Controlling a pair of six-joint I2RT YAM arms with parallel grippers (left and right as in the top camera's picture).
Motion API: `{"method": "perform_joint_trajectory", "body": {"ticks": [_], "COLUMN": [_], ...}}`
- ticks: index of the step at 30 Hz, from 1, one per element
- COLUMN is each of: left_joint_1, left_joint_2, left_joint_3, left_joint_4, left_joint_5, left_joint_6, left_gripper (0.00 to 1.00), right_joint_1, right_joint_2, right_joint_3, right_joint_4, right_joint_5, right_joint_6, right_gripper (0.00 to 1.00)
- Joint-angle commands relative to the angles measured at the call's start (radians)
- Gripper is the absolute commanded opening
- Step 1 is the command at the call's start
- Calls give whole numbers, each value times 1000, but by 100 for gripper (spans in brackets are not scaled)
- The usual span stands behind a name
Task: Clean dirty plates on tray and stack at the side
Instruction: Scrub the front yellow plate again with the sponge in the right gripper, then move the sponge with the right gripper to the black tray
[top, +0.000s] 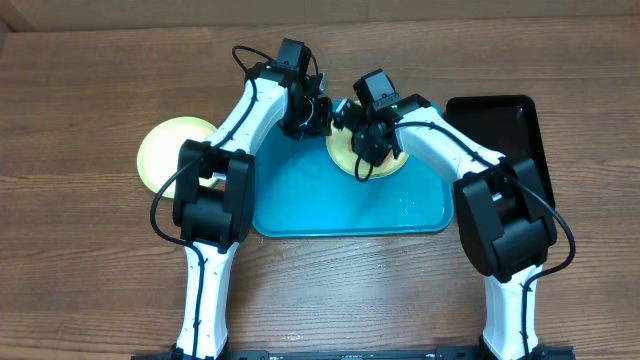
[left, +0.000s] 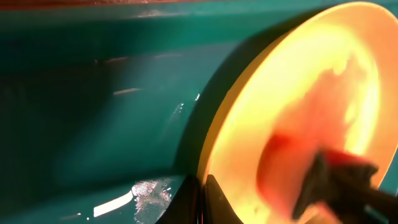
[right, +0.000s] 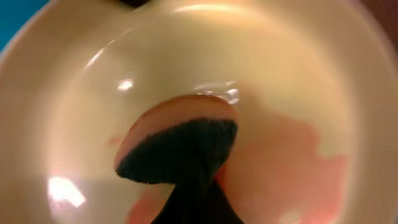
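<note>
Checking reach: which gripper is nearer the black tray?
Right. The right gripper is over the plate, left of the black tray; the left gripper is farther left.

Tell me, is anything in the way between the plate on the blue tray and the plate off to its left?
No loose thing shows. Between the plate on the tray and the side plate lies only bare tray floor, the tray's rim and a strip of table, though the robot's own left arm crosses that stretch.

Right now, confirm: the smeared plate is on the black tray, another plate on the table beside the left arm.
Wrong tray: the overhead view shows that plate on the turquoise tray. The other plate is on the table beside the left arm.
</note>
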Motion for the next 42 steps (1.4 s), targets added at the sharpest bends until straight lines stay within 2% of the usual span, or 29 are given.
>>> {"method": "perform_joint_trajectory", "body": {"ticks": [1, 5, 12, 18, 20, 22, 24, 26, 29, 34, 42], "left_joint_1": [-20, -22, -24, -27, -33, -41, -53, -67, -87, -111, -111], "left_joint_2": [16, 17, 17, 17, 17, 18, 19, 20, 22, 33, 35], "left_joint_3": [-2, -2, -2, -2, -2, -2, -2, -2, -2, -2, -3], "left_joint_4": [-12, -24, -47, -45, -45, -42, -35, -27, -18, -16, -15], "left_joint_5": [13, -20, -45, -56, -74, -93, -108, -135, -158, -183, -225], "left_joint_6": [-2, 1, 2, 2, 2, 2, 2, 1, 1, 1, -67], "left_gripper": [4, 4, 4, 6, 7, 7, 5, 4, 4, 4, 6], "right_joint_1": [-37, -74, -159, -287, -318, -345, -370, -391, -426, -473, -428], "right_joint_2": [6, 2, -66, -156, -166, -169, -169, -169, -169, -169, -157], "right_joint_3": [-2, 34, 141, 192, 192, 192, 192, 192, 192, 192, 176], "right_joint_4": [38, 23, -54, -107, -122, -146, -183, -218, -255, -302, -281], "right_joint_5": [106, 65, -187, -378, -423, -476, -555, -565, -560, -529, -351], "right_joint_6": [186, 287, 362, 409, 409, 409, 409, 409, 409, 409, 439], "right_gripper": [4, 4, 4, 4, 12, 34, 47, 45, 33, 32, 32]}}
